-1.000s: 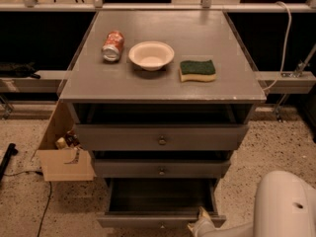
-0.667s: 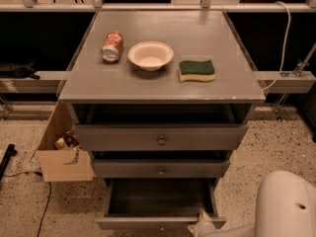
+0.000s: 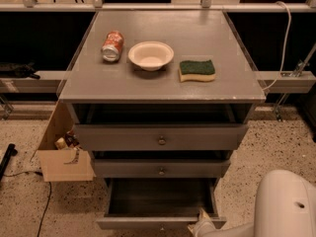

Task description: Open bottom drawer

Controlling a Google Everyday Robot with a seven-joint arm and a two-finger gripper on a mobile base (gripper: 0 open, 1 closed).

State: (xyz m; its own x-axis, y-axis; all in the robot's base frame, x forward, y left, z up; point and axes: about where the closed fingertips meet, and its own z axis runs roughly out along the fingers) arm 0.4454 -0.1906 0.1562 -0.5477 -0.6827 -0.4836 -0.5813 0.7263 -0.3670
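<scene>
The bottom drawer [image 3: 158, 201] of the grey cabinet is pulled out, and its dark empty inside shows. Its flat grey front [image 3: 148, 223] lies at the lower edge of the camera view, with only the top of its knob showing. My gripper [image 3: 200, 225] sits at the right end of that front, by the drawer's right corner, on the end of my white arm [image 3: 284, 206]. Above it are the mid-width drawer [image 3: 160, 168] and the widest top drawer [image 3: 160, 137], each with a small round knob.
On the cabinet top [image 3: 222, 38] lie a tipped soda can [image 3: 112, 46], a white bowl [image 3: 150, 55] and a green-and-yellow sponge [image 3: 197, 70]. An open cardboard box [image 3: 64, 154] stands on the speckled floor left of the cabinet. A white cable [image 3: 285, 33] hangs at the right.
The bottom drawer's front has come a little further toward the camera. My gripper stays at its right corner.
</scene>
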